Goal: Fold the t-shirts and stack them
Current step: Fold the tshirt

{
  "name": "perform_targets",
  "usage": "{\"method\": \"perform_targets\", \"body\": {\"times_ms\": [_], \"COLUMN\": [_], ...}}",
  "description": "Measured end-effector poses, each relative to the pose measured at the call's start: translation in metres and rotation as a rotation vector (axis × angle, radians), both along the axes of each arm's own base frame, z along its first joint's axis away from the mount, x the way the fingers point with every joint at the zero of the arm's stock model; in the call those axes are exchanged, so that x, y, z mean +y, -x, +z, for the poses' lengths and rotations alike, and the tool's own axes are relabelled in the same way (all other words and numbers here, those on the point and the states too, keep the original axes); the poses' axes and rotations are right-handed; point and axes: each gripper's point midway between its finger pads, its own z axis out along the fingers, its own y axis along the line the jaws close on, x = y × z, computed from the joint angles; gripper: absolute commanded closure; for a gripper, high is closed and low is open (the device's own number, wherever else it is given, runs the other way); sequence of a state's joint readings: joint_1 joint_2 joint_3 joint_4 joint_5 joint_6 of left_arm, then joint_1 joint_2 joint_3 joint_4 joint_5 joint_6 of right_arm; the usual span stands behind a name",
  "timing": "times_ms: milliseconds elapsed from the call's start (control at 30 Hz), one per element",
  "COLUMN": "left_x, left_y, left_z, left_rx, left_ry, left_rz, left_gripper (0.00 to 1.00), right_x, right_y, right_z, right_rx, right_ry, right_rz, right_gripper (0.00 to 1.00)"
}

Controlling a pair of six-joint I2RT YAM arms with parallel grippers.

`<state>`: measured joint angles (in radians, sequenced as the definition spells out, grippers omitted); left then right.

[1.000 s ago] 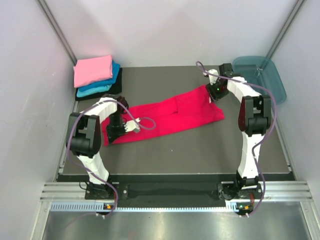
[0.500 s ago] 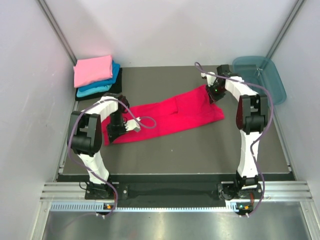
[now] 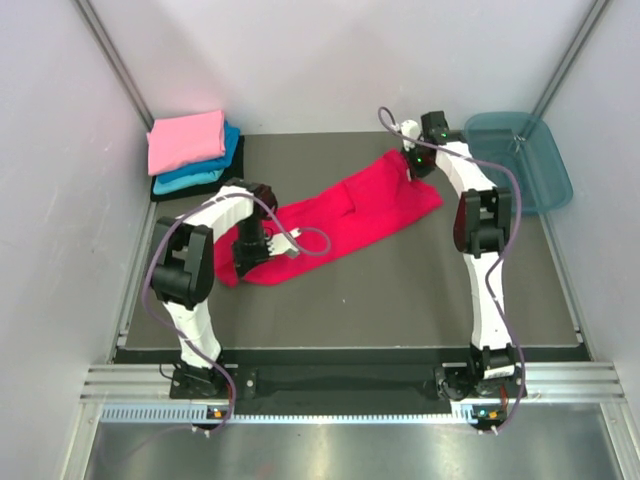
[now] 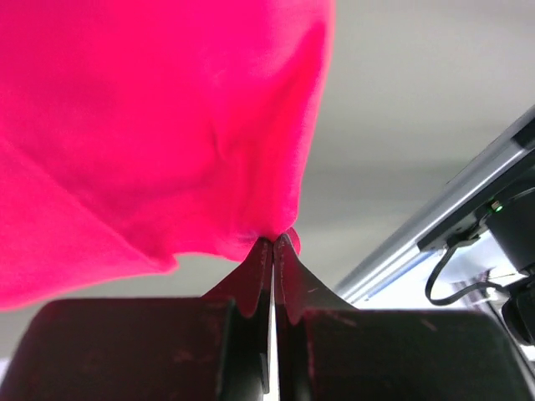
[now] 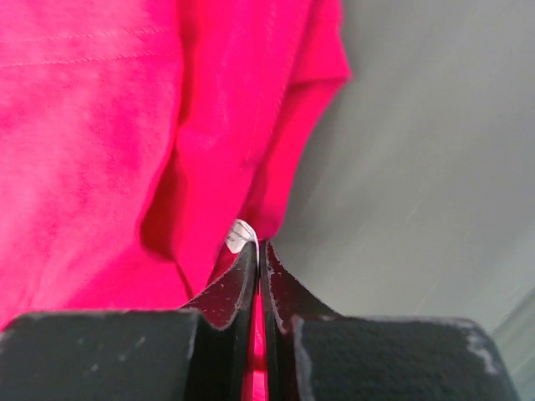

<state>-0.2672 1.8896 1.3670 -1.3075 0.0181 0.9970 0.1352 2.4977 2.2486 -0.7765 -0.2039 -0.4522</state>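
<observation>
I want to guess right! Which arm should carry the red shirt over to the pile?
Probably the left. Its pincer grips the red shirt nearer the pile; the right pincer grips the far end.

Dark table (image 3: 400, 290) carries red shirt (image 3: 340, 215), folded shirt stack (image 3: 192, 152).

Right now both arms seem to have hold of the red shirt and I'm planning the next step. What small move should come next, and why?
Probably carry the left pinched end right and toward the near side, and the right one left and slightly toward the far side, to keep turning the shirt. The left gripper and right gripper are each shut on an edge of the red t-shirt, which lies long and diagonal on the table. The pink-topped stack waits at far left.
</observation>
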Motion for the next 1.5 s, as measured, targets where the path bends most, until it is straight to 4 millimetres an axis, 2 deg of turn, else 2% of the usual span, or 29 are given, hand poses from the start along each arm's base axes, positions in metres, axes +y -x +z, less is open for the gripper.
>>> {"method": "perform_targets", "body": {"times_ms": [67,133,267,467,567,700,833,933,1000,1200,1333,1400,1433,1500], "left_x": [-0.015,-0.031,-0.062,-0.114,-0.14,-0.174,-0.204,-0.22,-0.227,-0.243,-0.252,-0.258,-0.262,-0.268], "left_y": [0.002,0.008,0.019,0.029,0.034,0.036,0.03,0.026,0.03,0.066,0.082,0.088,0.089,0.091], "left_z": [0.0,0.0,-0.006,-0.022,-0.022,-0.017,-0.012,-0.01,-0.01,-0.014,-0.014,-0.012,-0.012,-0.012], "left_rx": [0.003,0.011,0.043,0.107,0.111,0.104,0.094,0.086,0.093,0.169,0.211,0.226,0.23,0.233], "left_ry": [0.014,0.025,0.049,0.106,0.141,0.201,0.28,0.321,0.335,0.36,0.384,0.399,0.408,0.419], "left_rz": [-0.047,-0.102,-0.192,-0.285,-0.332,-0.365,-0.36,-0.36,-0.369,-0.423,-0.437,-0.439,-0.44,-0.439], "left_gripper": [1.0,1.0,1.0,1.0,1.0,1.0,1.0,1.0,0.99,0.99,0.97,0.96,0.94,0.9], "right_x": [0.006,0.011,0.029,0.06,0.075,0.085,0.099,0.109,0.115,0.129,0.135,0.137,0.137,0.136], "right_y": [-0.023,-0.036,-0.055,-0.089,-0.104,-0.118,-0.127,-0.133,-0.135,-0.139,-0.143,-0.144,-0.145,-0.146], "right_z": [0.002,0.003,0.009,0.031,0.035,0.032,0.032,0.039,0.043,0.06,0.066,0.069,0.069,0.07], "right_rx": [-0.074,-0.128,-0.233,-0.42,-0.495,-0.568,-0.636,-0.688,-0.714,-0.789,-0.828,-0.847,-0.853,-0.872], "right_ry": [0.022,0.043,0.077,0.043,0.027,0.021,0.003,-0.009,-0.018,-0.044,-0.051,-0.054,-0.052,-0.043], "right_rz": [0.006,0.018,0.044,0.041,0.045,0.041,0.048,0.056,0.06,0.071,0.078,0.077,0.073,0.053], "right_gripper": [1.0,1.0,1.0,1.0,1.0,1.0,1.0,1.0,1.0,1.0,1.0,0.79,0.59,0.47]}}
